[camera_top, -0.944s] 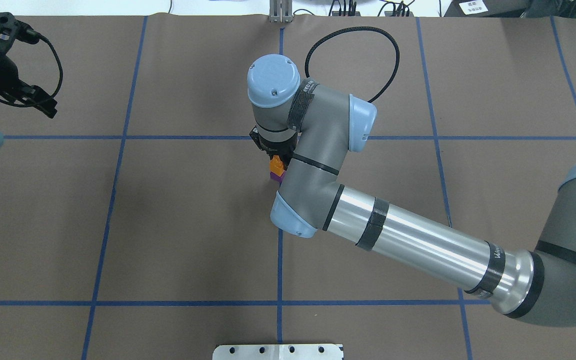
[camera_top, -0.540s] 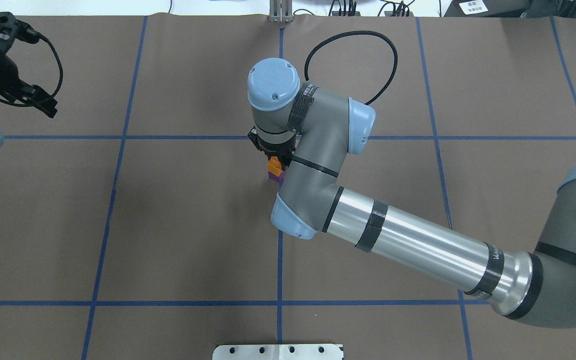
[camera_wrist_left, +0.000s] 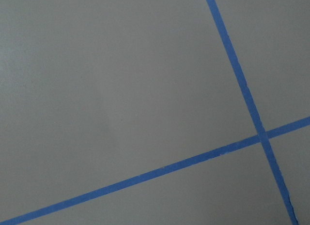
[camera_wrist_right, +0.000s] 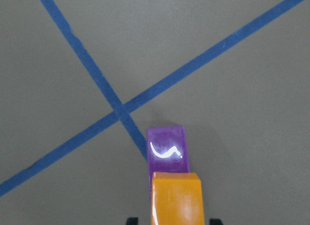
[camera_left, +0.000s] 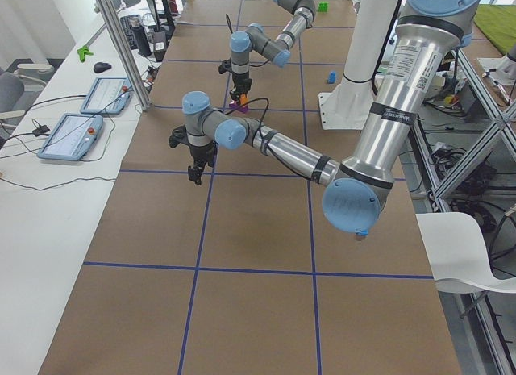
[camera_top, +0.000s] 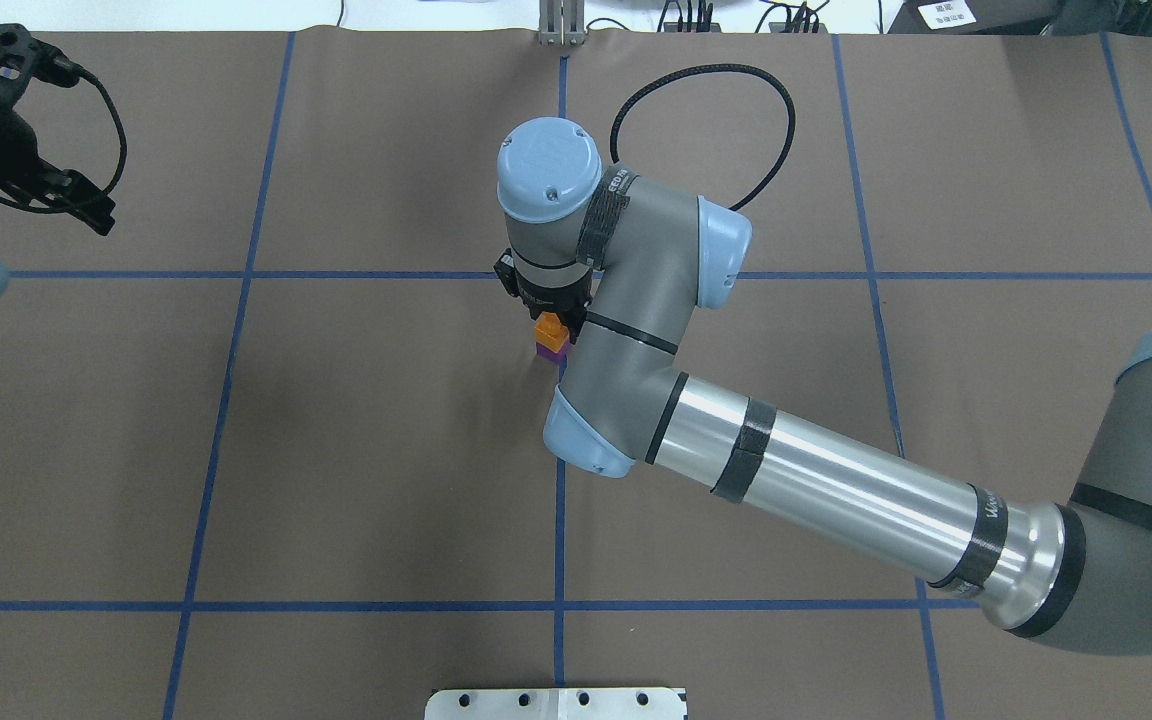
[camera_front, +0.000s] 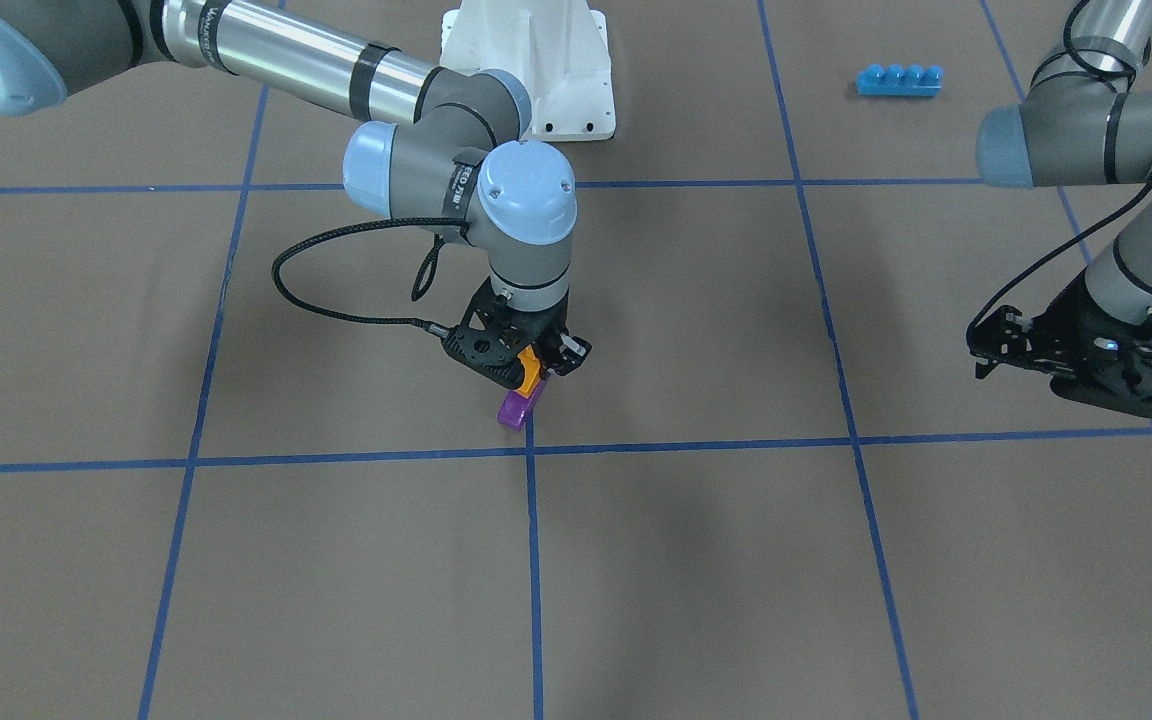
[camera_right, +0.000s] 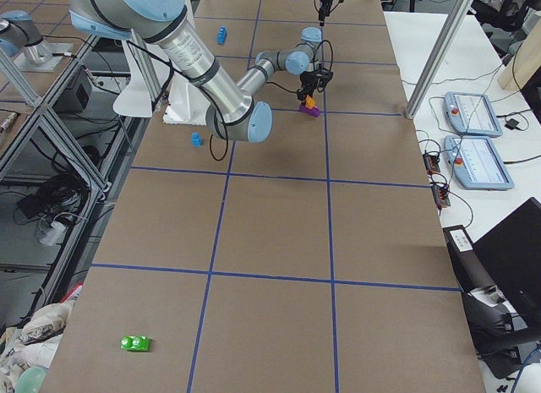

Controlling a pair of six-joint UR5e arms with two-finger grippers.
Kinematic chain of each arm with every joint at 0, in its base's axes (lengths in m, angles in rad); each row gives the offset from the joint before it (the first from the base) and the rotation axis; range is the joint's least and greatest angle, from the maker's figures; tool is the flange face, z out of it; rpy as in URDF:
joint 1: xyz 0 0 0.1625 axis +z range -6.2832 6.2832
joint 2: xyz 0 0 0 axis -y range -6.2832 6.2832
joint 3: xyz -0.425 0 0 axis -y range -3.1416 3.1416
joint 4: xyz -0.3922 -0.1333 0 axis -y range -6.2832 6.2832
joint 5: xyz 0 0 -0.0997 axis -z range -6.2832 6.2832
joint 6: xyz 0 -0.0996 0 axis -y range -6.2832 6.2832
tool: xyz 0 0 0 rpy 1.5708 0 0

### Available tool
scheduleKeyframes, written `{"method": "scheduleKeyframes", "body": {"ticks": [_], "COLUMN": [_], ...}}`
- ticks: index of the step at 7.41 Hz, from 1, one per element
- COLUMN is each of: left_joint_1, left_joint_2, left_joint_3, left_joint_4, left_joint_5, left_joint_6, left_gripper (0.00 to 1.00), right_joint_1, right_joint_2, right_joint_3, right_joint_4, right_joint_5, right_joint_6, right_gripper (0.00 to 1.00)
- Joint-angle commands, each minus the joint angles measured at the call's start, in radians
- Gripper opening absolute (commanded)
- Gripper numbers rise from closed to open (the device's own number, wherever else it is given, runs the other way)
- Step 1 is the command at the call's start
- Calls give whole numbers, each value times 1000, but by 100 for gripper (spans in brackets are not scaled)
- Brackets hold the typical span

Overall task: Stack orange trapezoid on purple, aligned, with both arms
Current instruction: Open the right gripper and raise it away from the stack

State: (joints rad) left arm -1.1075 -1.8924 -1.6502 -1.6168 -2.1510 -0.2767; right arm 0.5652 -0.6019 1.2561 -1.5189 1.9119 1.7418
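Observation:
My right gripper (camera_front: 536, 368) is opening around the orange trapezoid (camera_front: 531, 370) near the middle of the table, by a blue tape crossing. The orange trapezoid sits on the purple brick (camera_front: 515, 408), which rests on the table. In the right wrist view the orange trapezoid (camera_wrist_right: 177, 198) fills the bottom centre, with the purple brick (camera_wrist_right: 167, 150) just beyond it. In the overhead view the orange trapezoid (camera_top: 548, 326) overlaps the purple brick (camera_top: 553, 346). My left gripper (camera_top: 86, 210) hangs far off at the table's left side, empty; its jaws are unclear.
A long blue four-stud brick (camera_front: 898, 80) lies near the robot's base on its left side. A small blue brick (camera_right: 196, 139) lies by the white base plate (camera_front: 531, 70). A green piece (camera_right: 135, 343) lies far off at the right end.
My right gripper has barely moved in the overhead view. The left arm has not moved.

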Motion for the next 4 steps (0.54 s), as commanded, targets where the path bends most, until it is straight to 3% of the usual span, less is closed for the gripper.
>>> {"method": "scheduleKeyframes", "body": {"ticks": [1,2,4], "left_joint_1": [0,0,-2], "left_joint_2": [-2,-2,10], "left_joint_3": [3,1,1], "left_joint_4": [0,0,-43], "left_joint_5": [0,-1,2], "left_joint_6": [2,2,-13], "left_gripper": [100,100,100], "right_joint_1": [4,11,50], "right_joint_2": [1,5,-21], "right_joint_3": [6,16,130], "right_joint_4": [0,-1,-18], "right_joint_5": [3,7,18], "right_joint_6": [-4,-2,-28], "right_gripper": [100,100,100]}}
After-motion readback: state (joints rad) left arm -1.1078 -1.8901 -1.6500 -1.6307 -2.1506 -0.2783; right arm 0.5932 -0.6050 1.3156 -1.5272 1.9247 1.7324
